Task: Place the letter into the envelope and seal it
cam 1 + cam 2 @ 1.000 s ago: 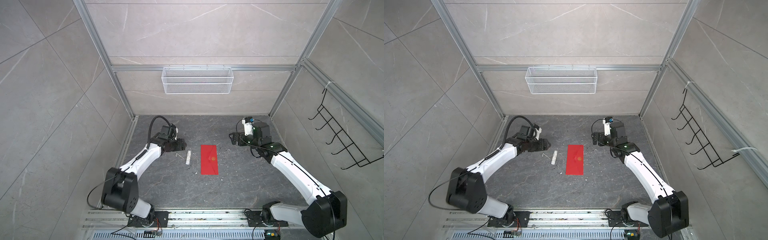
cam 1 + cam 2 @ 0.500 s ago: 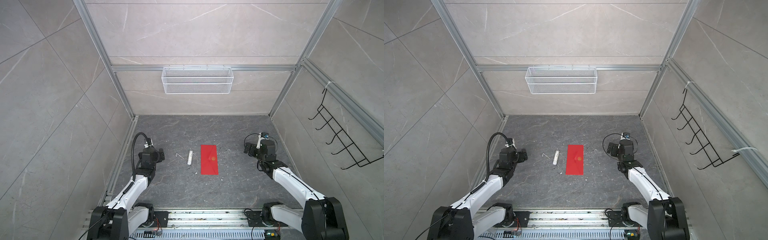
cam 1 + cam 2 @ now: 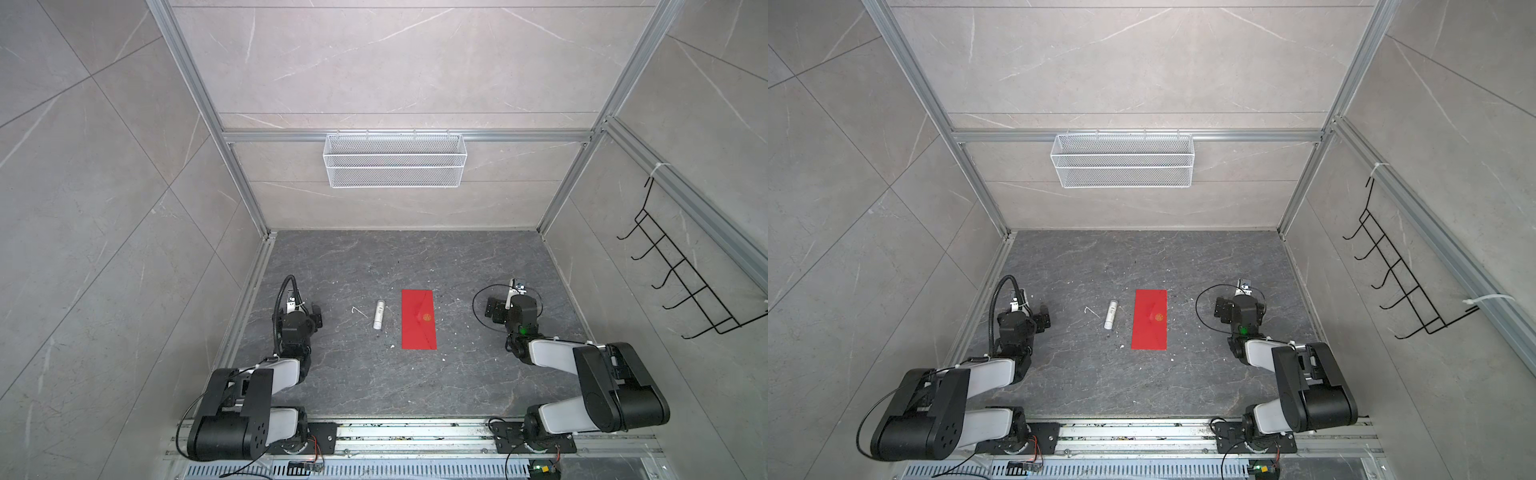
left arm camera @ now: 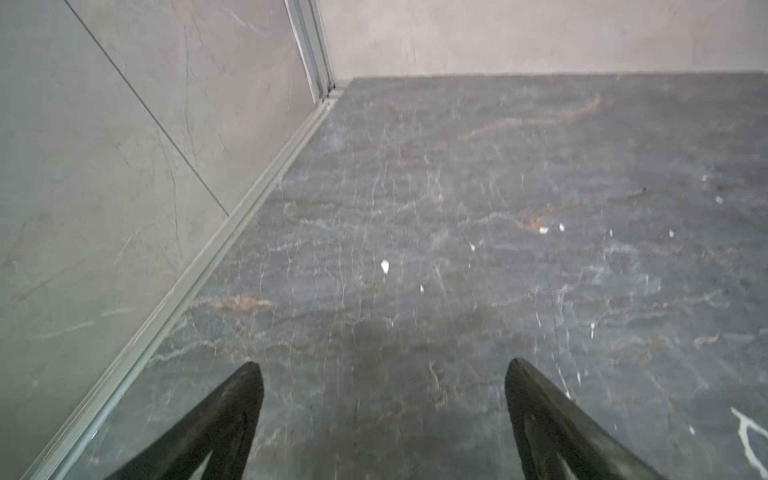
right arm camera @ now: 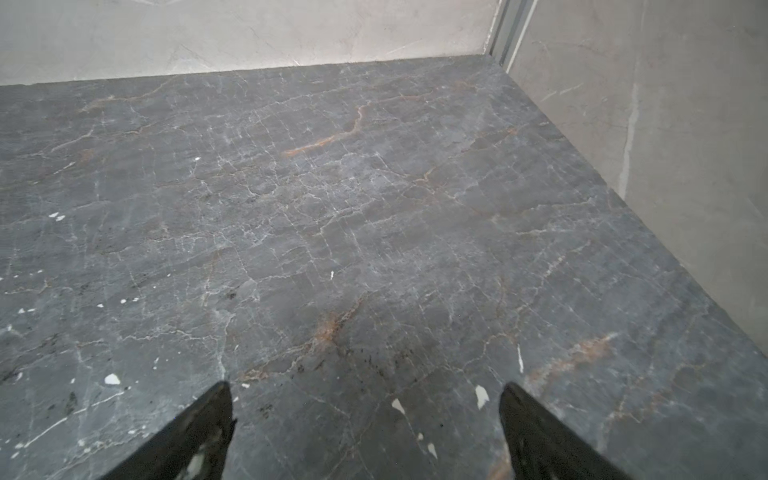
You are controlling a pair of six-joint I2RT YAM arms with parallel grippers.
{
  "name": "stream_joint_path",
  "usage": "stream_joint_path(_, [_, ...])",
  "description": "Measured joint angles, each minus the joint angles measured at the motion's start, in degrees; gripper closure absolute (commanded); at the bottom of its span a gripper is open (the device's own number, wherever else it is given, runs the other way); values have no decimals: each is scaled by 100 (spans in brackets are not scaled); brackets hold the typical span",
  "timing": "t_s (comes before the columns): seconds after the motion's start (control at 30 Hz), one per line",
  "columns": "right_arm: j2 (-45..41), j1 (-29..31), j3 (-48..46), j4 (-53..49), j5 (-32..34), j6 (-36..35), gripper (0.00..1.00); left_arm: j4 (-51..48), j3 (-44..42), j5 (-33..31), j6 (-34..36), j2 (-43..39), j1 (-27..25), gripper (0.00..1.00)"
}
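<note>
Your left end effector [image 4: 384, 368] and right end effector [image 5: 363, 390] are wide open and empty, and the envelope [image 3: 419, 320] lies between them, pointing at the back wall, closer to the right one.

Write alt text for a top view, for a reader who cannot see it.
A red envelope lies flat and closed on the dark table, a white glue stick just left of it; no letter shows. The left arm and right arm sit folded back, touching neither.
</note>
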Motion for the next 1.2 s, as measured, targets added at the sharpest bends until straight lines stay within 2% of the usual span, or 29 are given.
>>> stream_joint_path(0.17, [238, 0, -131, 914, -382, -260, 0, 868, -74, 343, 7, 992, 136, 7])
stream_joint_path(0.33, [317, 0, -192, 1106, -584, -378, 0, 380, 313, 546, 2, 992, 153, 5])
stream_joint_path(0.4, [317, 0, -192, 1137, -621, -407, 1, 278, 553, 636, 0, 990, 210, 0])
stream_joint_path(0.47, [317, 0, -192, 1174, -647, -409, 1, 243, 675, 673, -20, 990, 258, 0])
stream_joint_path(1.2, [317, 0, -192, 1231, -796, -452, 1, -35, 686, 702, -20, 990, 286, 0])
